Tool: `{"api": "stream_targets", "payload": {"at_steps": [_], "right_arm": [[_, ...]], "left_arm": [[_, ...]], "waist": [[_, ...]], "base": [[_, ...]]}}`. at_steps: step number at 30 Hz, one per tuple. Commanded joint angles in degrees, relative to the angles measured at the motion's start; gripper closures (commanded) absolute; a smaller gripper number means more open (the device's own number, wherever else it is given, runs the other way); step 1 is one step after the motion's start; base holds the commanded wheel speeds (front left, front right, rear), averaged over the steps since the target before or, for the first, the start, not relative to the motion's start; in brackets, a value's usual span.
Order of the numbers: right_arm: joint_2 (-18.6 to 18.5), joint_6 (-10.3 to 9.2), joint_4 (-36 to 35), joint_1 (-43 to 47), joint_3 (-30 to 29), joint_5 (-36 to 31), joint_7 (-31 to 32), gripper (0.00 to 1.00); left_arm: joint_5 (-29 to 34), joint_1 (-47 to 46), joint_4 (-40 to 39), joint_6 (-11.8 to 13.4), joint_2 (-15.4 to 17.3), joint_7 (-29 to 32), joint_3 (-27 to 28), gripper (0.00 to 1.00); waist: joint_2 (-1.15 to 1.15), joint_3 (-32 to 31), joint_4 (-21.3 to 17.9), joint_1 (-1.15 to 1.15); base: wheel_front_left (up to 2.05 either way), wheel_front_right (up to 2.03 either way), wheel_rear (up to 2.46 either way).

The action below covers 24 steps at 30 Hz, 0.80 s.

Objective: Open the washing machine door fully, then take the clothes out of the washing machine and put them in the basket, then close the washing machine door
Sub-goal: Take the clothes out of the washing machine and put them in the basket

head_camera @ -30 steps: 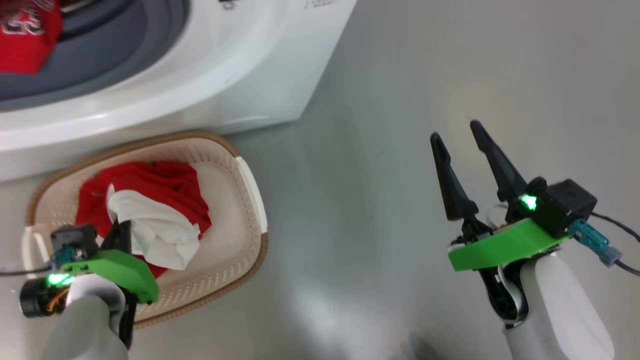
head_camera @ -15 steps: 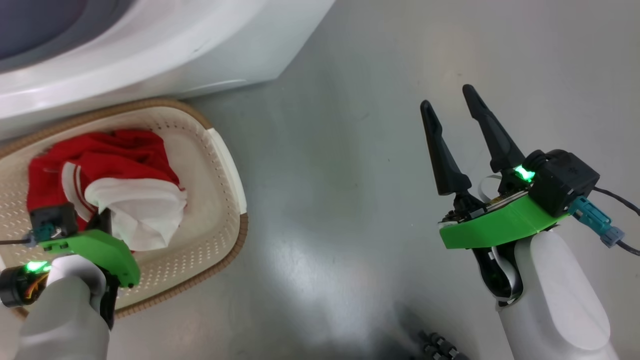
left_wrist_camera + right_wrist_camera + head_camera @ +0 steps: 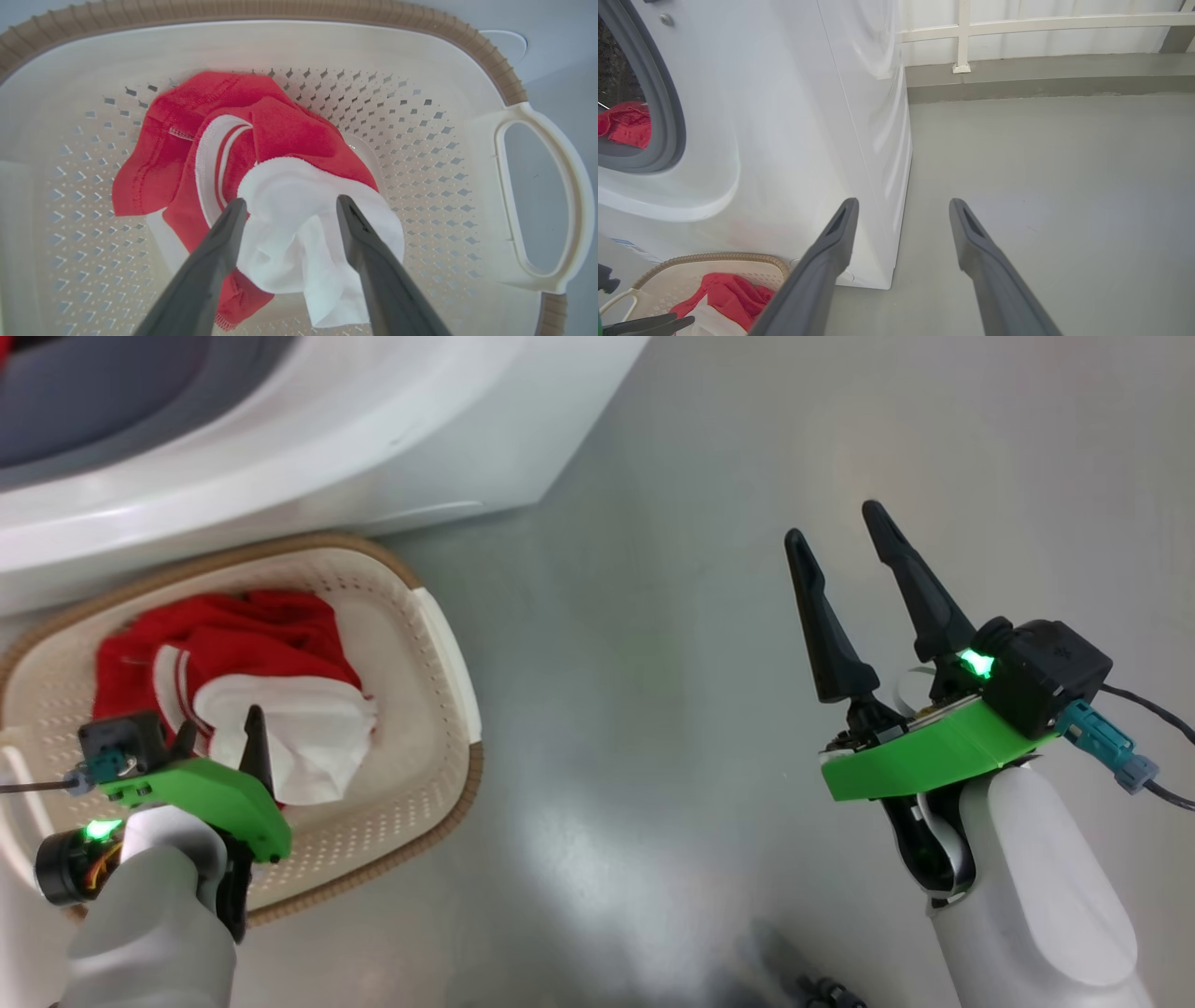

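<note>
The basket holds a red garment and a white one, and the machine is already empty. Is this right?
Not quite. The basket does hold a red garment and a white one, but the machine is not empty: the right wrist view shows another red garment lying inside it.

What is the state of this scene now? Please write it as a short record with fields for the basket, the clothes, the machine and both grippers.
basket: on the floor, in front of the washing machine
in basket: red garment, white garment on top
in machine: second red garment
left gripper: open, above the white garment
right gripper: open, empty, above the floor
left to do: take out the second red garment
</note>
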Motion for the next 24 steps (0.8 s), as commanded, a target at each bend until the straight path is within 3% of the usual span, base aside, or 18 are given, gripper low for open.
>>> {"api": "stream_targets", "payload": {"at_steps": [1, 8, 24], "right_arm": [[0.02, 0.09, -1.03, 1.74, 1.02, 0.30, -0.26, 0.00], [-1.68, 0.09, -0.06, 3.50, 0.30, 0.24, -0.26, 0.00], [-4.37, 0.09, 1.38, 8.75, -0.62, 0.57, -0.26, 0.00]], "left_arm": [[-0.53, 2.36, -0.71, 0.00, 1.60, -0.68, 1.26, 0.00], [-1.95, 5.59, -6.73, -0.18, 0.51, -0.70, 1.55, 0.00], [-3.99, 18.45, -29.25, -0.23, -0.55, -0.71, 0.29, 0.00]], "waist": [[0.00, -1.51, 1.24, 0.00], [0.00, -6.44, 3.52, 0.00], [0.00, -19.05, 7.98, 0.00]], "base": [[0.00, 0.00, 0.00], [0.00, 0.00, 0.00], [0.00, 0.00, 0.00]]}}
